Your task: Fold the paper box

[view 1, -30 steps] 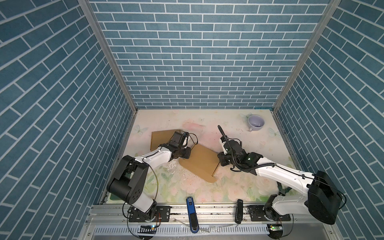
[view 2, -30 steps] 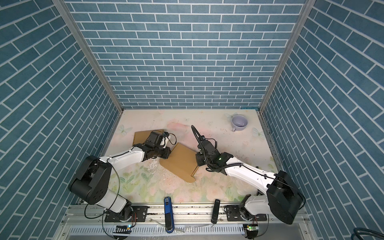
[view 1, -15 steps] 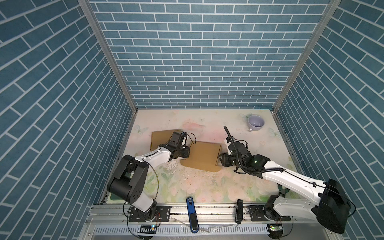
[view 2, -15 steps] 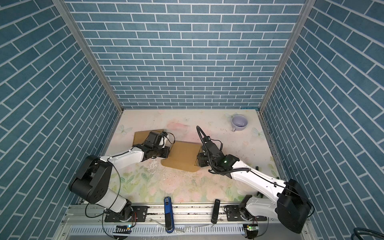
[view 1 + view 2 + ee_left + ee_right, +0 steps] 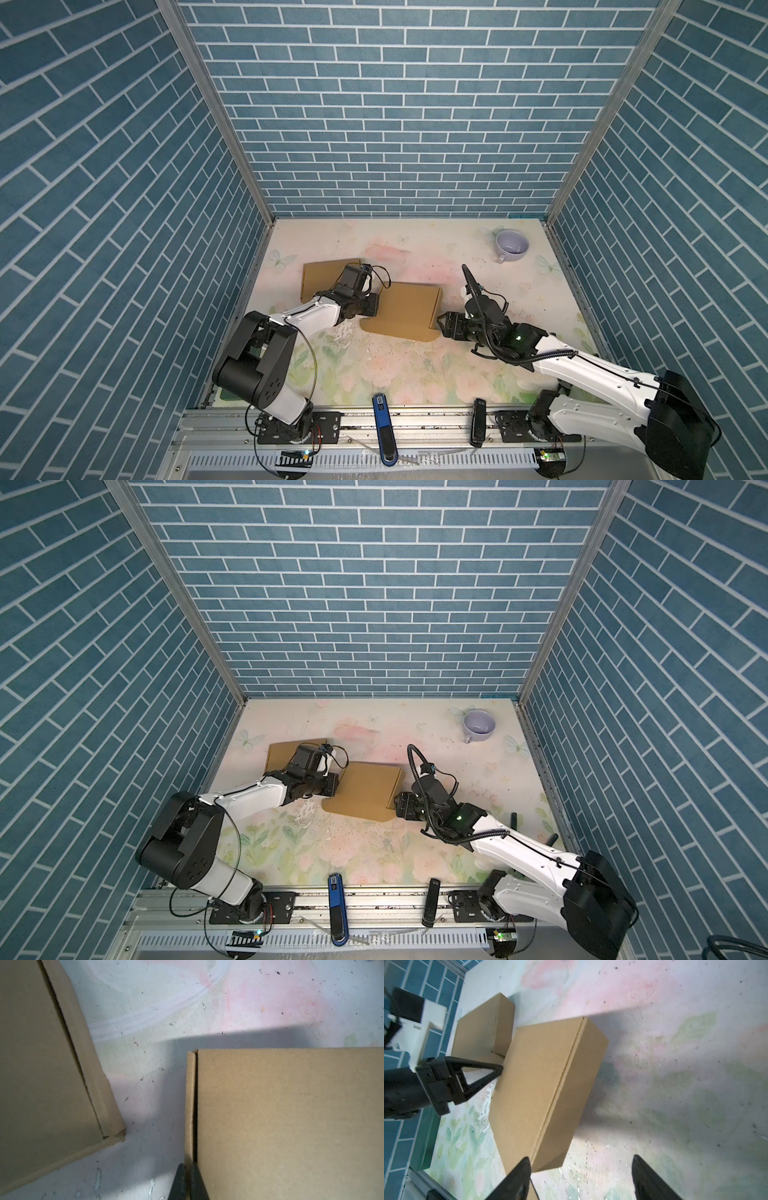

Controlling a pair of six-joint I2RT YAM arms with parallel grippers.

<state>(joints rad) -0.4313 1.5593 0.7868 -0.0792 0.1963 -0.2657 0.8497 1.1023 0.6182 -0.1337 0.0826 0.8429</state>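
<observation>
- Near the middle of the worktop (image 5: 415, 374) we found the paper box (image 5: 401, 309) lying flat, lid on top.
- Our left claw (image 5: 187, 1165) was pinched narrow on its side flap, probably to anchor it.
- Our right claw (image 5: 581, 1158) stood wide, empty, just beside the opposite end.
- A second box (image 5: 328, 276) sat toward the left edge.

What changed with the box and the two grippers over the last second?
The paper box swung from lying diagonal to lying square. The right gripper let it go and opened wide beside its right end. The left gripper pinched shut on the box's left edge flap. The second cardboard box and the mug stayed put.
</observation>
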